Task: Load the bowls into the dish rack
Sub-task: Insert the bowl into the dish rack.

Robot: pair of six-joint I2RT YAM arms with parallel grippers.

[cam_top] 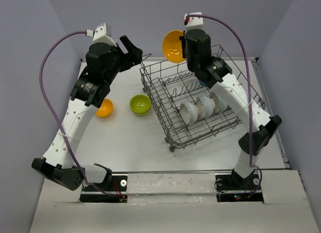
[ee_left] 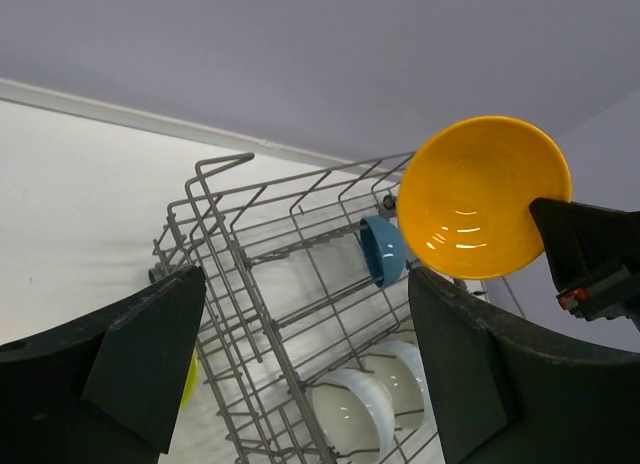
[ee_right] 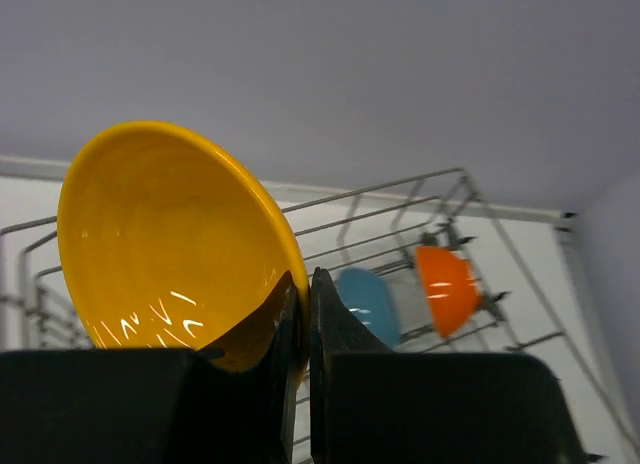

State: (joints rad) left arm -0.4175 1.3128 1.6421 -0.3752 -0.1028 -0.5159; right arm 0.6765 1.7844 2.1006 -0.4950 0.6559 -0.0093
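R gripper (ee_right: 304, 284) pinches the yellow bowl (ee_right: 170, 244) by its rim, mid-air above the rack's (cam_top: 156, 105) far edge. L gripper (cam_top: 133, 51) gapes, empty. Step: racking this bowl. Next: lower it btwn tines, on edge. Green bowl (cam_top: 140, 104) & orange bowl (cam_top: 104, 108) sit on table (cam_top: 130, 137).

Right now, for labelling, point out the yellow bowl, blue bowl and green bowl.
yellow bowl (ee_right: 150, 244): right wrist view, inner surface.
blue bowl (ee_left: 390, 252): left wrist view, outer wall.
green bowl (cam_top: 140, 103): top view, its hollow.

Left hand (cam_top: 134, 50) black, arms (cam_top: 70, 125) white (cables (cam_top: 41, 77) purple).
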